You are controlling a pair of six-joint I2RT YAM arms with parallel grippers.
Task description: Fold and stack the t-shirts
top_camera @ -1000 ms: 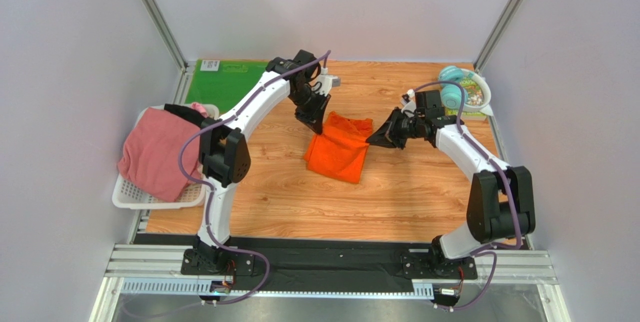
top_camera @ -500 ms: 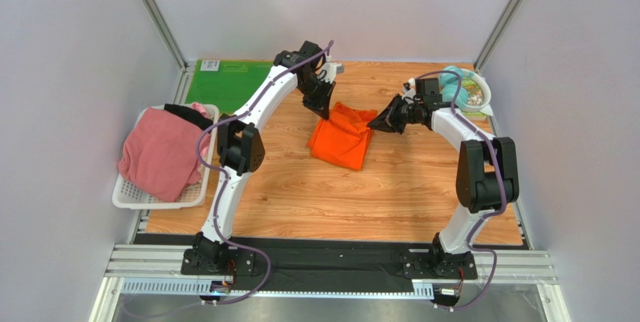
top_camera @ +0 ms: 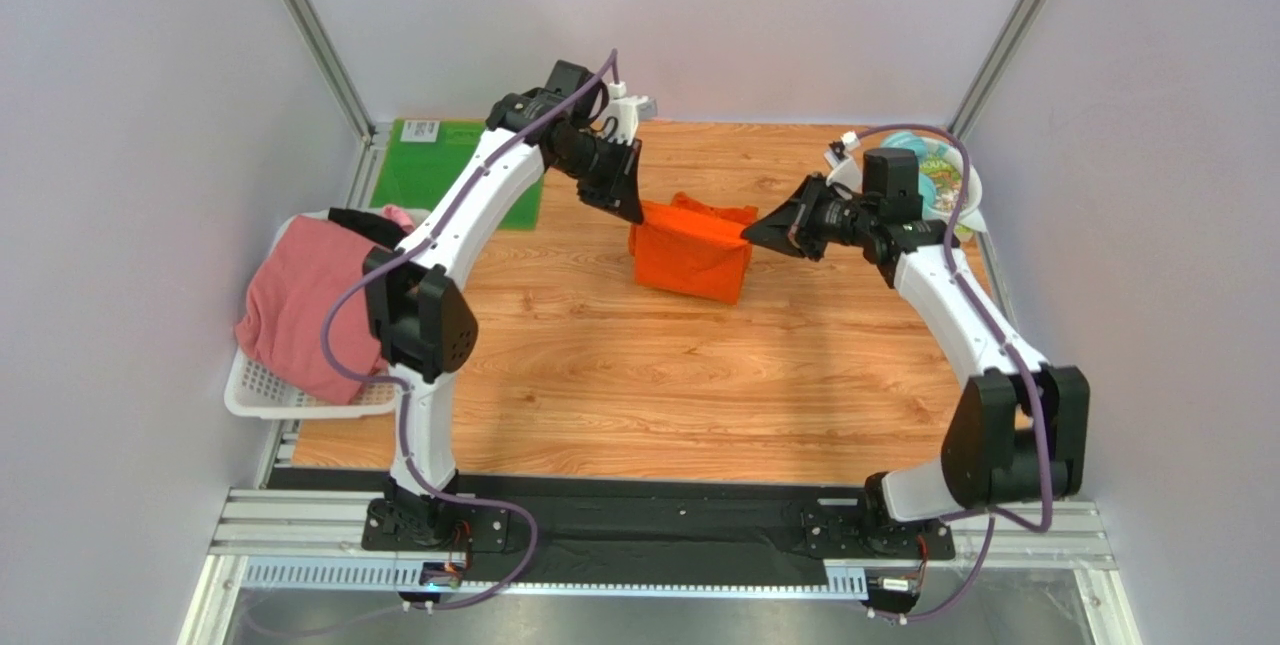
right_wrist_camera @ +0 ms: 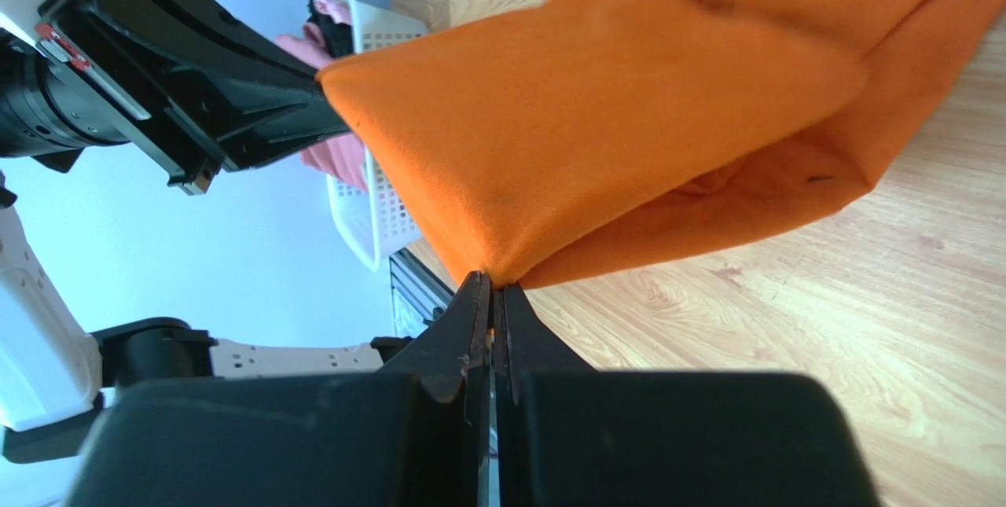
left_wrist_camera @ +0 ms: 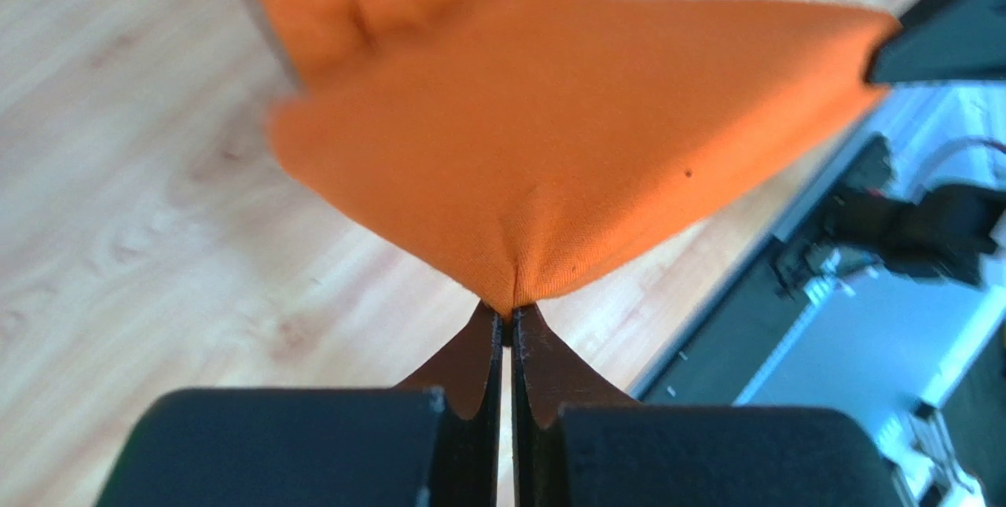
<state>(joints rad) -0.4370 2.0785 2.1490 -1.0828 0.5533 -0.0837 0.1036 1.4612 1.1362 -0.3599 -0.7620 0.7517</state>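
The orange t-shirt (top_camera: 691, 255) hangs folded between my two grippers above the far middle of the wooden table, its lower part trailing toward the wood. My left gripper (top_camera: 631, 215) is shut on its left corner (left_wrist_camera: 515, 295), my right gripper (top_camera: 750, 230) shut on its right corner (right_wrist_camera: 502, 271). The cloth stretches taut between them (left_wrist_camera: 567, 142) (right_wrist_camera: 590, 118). A dusty pink t-shirt (top_camera: 308, 308) lies heaped in a white basket (top_camera: 248, 390) at the left, with a black t-shirt (top_camera: 368, 225) under its far edge.
A green mat (top_camera: 443, 158) lies at the far left corner of the table. A teal and white bowl-like object (top_camera: 932, 180) sits at the far right corner. Grey walls and metal posts close in the back and sides.
Both grippers have carried the orange t-shirt toward the far side and lifted it, pulling its upper edge taut. The left arm swung further back.
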